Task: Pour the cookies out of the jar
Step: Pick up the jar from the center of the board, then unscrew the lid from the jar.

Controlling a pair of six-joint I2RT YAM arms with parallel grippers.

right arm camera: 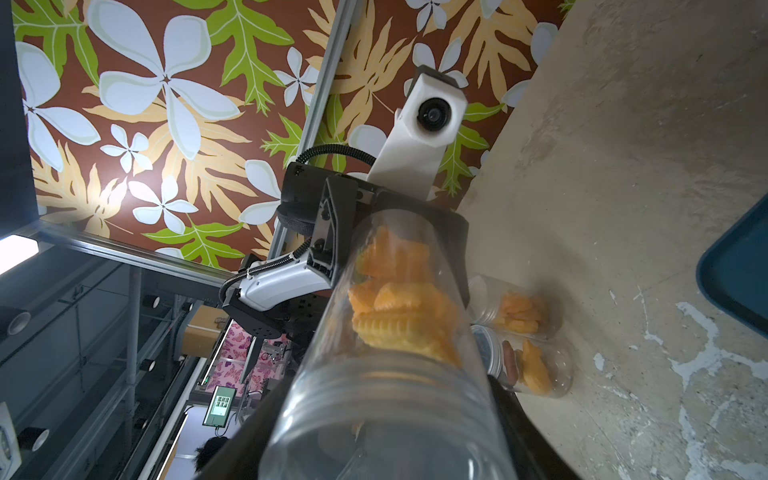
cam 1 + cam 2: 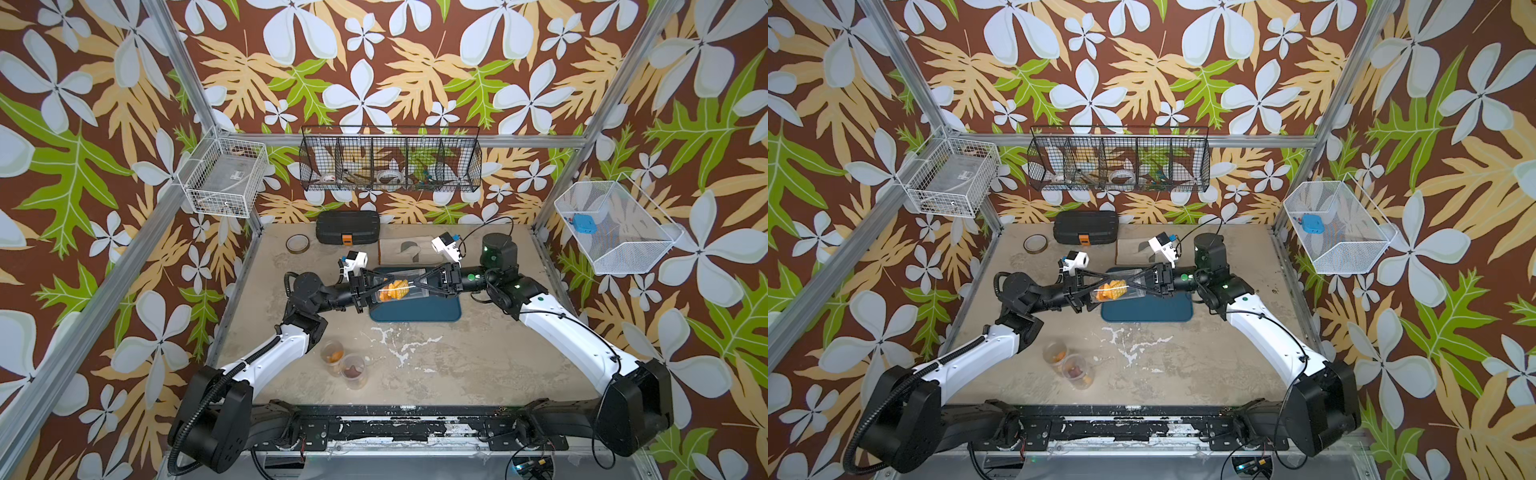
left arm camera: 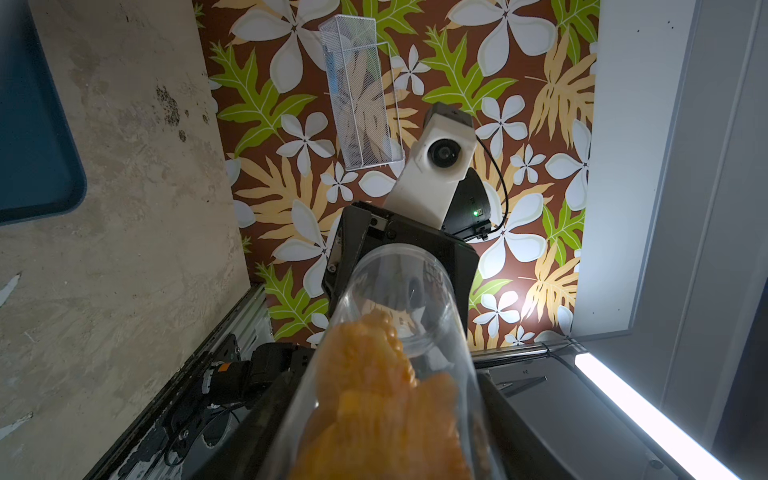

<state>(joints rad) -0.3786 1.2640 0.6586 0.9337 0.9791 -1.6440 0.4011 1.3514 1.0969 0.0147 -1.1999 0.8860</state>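
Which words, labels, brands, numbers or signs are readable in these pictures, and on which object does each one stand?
Readable texts: none.
Label on the box in the white wire basket: too blurred to read.
Faint marks on the clear jar: too blurred to read.
Screen beyond the table, in the right wrist view: too small to read.

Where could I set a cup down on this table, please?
Free: the bare tabletop between the blue tray, the right arm and the front rail. Crowded: the two small jars front-left; case and tape ring at back.
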